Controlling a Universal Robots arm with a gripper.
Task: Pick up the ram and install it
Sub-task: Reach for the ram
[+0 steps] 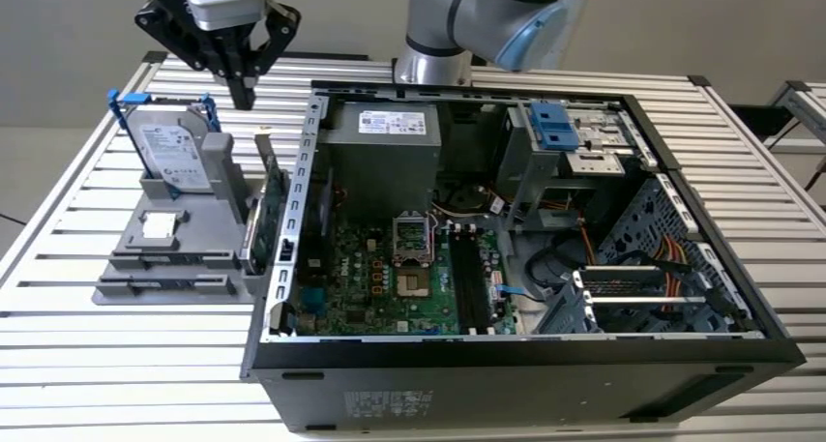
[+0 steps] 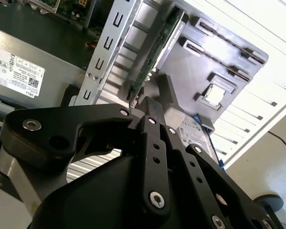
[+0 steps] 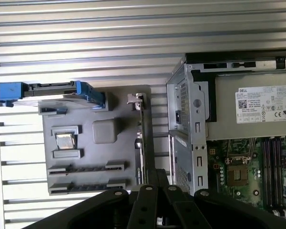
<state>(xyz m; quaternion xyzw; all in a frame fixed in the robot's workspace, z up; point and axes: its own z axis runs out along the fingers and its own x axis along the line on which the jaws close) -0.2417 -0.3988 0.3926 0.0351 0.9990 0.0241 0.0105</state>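
Gripper (image 1: 242,98) is at upper left of the ext. view, fingers pointing down and pressed together, nothing between them. It hangs in the air, touching nothing, above the back end of the gray holder (image 1: 165,268). In the second wrist view the closed tips line up w/ the near end of the green card (image 2: 157,50).

The card stands on edge in the holder, at its side next to the PC case (image 1: 516,369). A hard drive (image 1: 174,144) w/ blue rails stands upright in the holder, center left of the ext. view.

Ram (image 1: 461,282): a dark narrow stick sits in each front slot of the gray holder, lower left of the ext. view, well apart from the gripper. Prob. the ram, but can't tell it from a bare slot for sure.

The case lies open on the slatted table (image 1: 77,365).
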